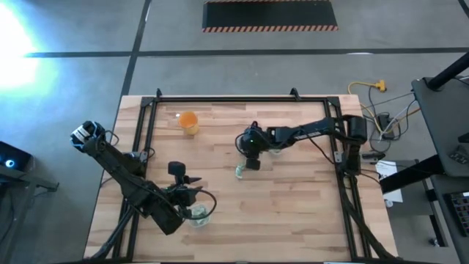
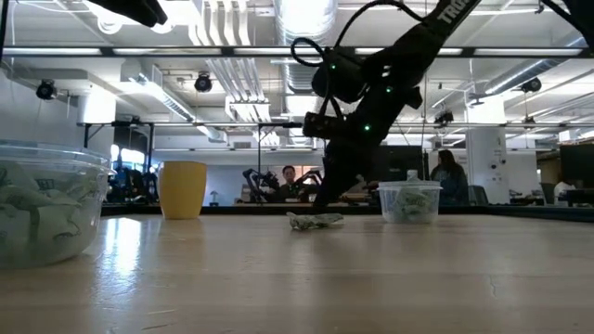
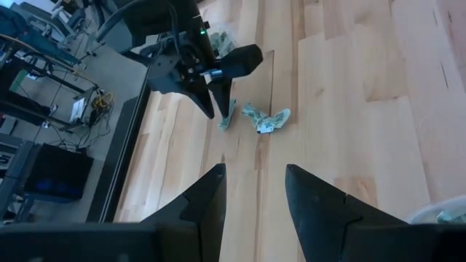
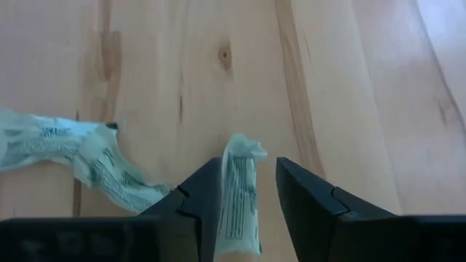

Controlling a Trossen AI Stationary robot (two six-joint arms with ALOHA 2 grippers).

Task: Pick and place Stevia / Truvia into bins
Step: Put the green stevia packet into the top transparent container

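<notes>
Pale green and white sachets (image 1: 240, 171) lie crumpled in a small heap mid-table, also seen in the low view (image 2: 316, 221) and the left wrist view (image 3: 266, 119). My right gripper (image 1: 248, 164) points down over the heap, open around one sachet (image 4: 239, 191). One clear cup (image 1: 275, 151) stands beside the right arm and holds sachets (image 2: 409, 201). The other clear cup (image 1: 196, 213) stands near the table's near edge, filled with sachets (image 2: 46, 209). My left gripper (image 1: 187, 192) hangs open beside that cup, over bare wood (image 3: 255, 169). My right gripper has a single sachet between its two open fingers, which come from above and point down. The sachet's far end (image 4: 244, 151) sticks out past the fingertips (image 4: 211, 175), curled over. From the left wrist view it lies by the fingertips (image 3: 227, 116), beside the heap on the table.
An orange cup (image 1: 189, 122) stands toward the table's far left. More crumpled sachets (image 4: 73, 156) lie just beside the one between the open fingers. A black frame rail (image 1: 220, 100) runs round the table's edges. People show in the room beyond the table (image 2: 290, 178).
</notes>
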